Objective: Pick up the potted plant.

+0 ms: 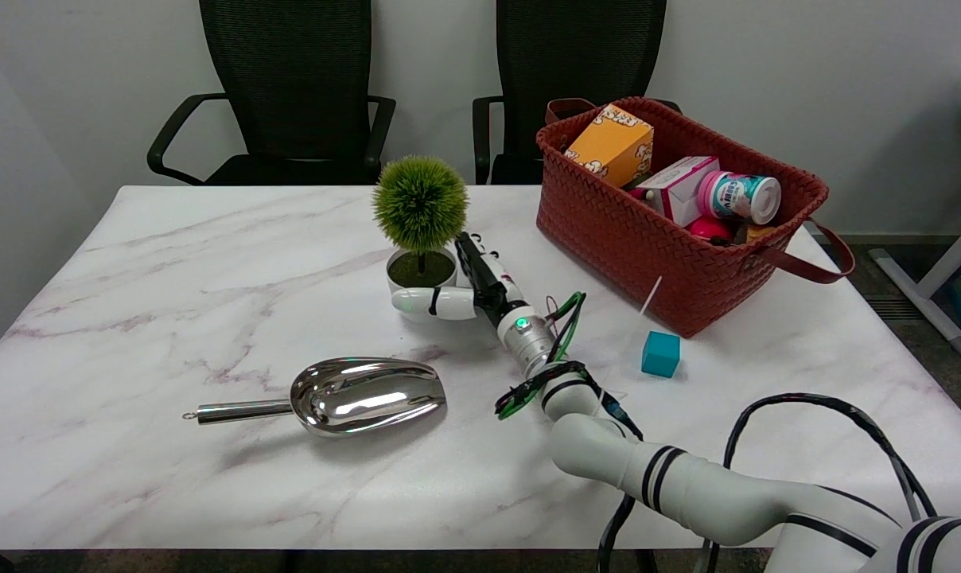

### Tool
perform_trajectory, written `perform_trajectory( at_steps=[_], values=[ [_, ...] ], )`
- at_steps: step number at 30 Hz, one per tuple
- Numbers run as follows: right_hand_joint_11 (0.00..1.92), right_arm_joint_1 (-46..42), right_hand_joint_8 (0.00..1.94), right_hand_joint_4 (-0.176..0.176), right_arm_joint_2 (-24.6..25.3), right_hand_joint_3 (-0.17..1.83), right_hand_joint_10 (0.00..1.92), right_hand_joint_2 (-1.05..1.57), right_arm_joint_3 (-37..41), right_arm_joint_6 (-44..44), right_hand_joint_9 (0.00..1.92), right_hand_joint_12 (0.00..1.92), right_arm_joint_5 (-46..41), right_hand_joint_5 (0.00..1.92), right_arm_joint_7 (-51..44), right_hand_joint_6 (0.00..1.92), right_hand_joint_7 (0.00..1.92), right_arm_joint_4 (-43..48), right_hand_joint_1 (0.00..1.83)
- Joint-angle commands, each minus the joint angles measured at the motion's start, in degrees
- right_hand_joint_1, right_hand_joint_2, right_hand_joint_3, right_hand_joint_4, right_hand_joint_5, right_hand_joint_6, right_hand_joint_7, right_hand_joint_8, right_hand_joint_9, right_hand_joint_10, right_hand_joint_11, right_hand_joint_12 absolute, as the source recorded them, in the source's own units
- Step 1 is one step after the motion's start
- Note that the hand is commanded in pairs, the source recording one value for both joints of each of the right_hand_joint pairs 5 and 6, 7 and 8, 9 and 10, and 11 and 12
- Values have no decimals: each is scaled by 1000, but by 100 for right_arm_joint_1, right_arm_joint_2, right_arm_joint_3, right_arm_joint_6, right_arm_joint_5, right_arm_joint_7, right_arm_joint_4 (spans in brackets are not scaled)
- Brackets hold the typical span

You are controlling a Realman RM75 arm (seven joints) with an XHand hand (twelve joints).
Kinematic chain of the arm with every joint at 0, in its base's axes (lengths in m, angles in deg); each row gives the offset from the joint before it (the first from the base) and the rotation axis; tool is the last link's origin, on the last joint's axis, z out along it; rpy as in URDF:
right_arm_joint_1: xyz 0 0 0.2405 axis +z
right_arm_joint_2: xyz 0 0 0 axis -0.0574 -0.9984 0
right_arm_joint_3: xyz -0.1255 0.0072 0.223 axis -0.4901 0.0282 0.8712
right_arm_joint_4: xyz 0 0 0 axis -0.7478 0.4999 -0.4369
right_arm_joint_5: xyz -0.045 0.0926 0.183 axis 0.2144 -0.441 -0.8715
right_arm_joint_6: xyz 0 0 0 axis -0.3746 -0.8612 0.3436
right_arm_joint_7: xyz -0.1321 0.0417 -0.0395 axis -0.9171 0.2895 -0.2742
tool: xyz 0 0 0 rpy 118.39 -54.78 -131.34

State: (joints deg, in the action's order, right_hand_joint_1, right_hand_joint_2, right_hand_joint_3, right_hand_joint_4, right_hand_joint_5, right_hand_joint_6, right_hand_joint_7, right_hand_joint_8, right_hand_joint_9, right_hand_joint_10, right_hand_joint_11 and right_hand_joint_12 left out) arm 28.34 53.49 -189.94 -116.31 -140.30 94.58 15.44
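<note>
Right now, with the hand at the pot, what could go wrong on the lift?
1. The right hand is open low around the white pot, with one finger across the front; whether the hold will be firm is unclear, so the pot may slip.
2. The plant has a big green ball on a thin stem above the pot, so it may tip in the hand.
3. The metal scoop lies close in front; a dropped pot could hit it.

Steel scoop (353,395) front-left, teal cube (660,354) nr woven basket (608,215) w/ boxes, 2 chairs (289,87) behind

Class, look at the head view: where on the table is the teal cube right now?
The teal cube sits right of centre on the marble table, just in front of the red woven basket and to the right of the robot's forearm.
</note>
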Motion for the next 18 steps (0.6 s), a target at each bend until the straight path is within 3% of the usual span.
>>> perform_trajectory(
  at_steps=[1, 12, 18],
  values=[
    [60, 69, 0, 0, 168, -175, 0, 415, -45, -1, 0, 60, 5, 0, 11, 0, 0, -217, 1082],
    [133, 62, 22, 0, 168, -175, 172, 482, -71, -16, 172, 133, 5, 0, 231, 0, 22, -253, 1143],
    [143, 54, 254, 0, 168, -175, 302, 554, -109, -41, 302, 143, 114, 55, 472, 55, 254, -264, 1158]
  ],
)
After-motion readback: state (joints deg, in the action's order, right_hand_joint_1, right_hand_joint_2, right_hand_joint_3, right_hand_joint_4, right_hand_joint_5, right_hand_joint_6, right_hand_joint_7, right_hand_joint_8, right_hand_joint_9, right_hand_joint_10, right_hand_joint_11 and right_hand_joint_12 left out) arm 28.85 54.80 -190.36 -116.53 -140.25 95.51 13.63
